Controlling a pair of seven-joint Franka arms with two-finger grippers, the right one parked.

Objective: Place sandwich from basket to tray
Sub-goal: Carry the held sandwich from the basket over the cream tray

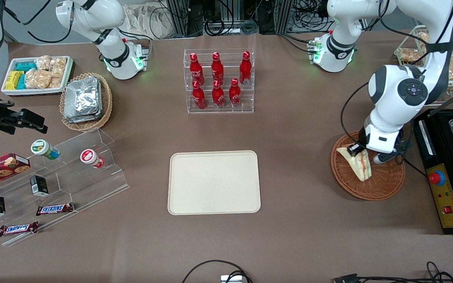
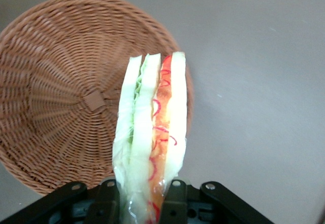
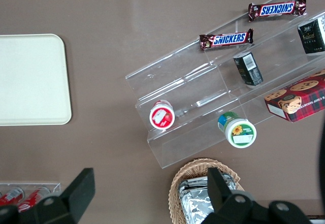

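Wicker basket (image 1: 380, 184) sat under the gripper (image 2: 142, 196), which had its fingers clamped on the sandwich (image 2: 150, 132), tray (image 1: 214, 182) well apart

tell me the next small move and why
Probably carry it toward the tray. The gripper is shut on the sandwich, which the wrist view shows hanging clear above the basket, and the tray lies bare toward the parked arm's end of the table.

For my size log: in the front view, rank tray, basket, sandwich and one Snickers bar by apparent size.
1. Tray
2. Basket
3. Sandwich, held in the gripper above the basket
4. Snickers bar, close to the sandwich in length but thinner
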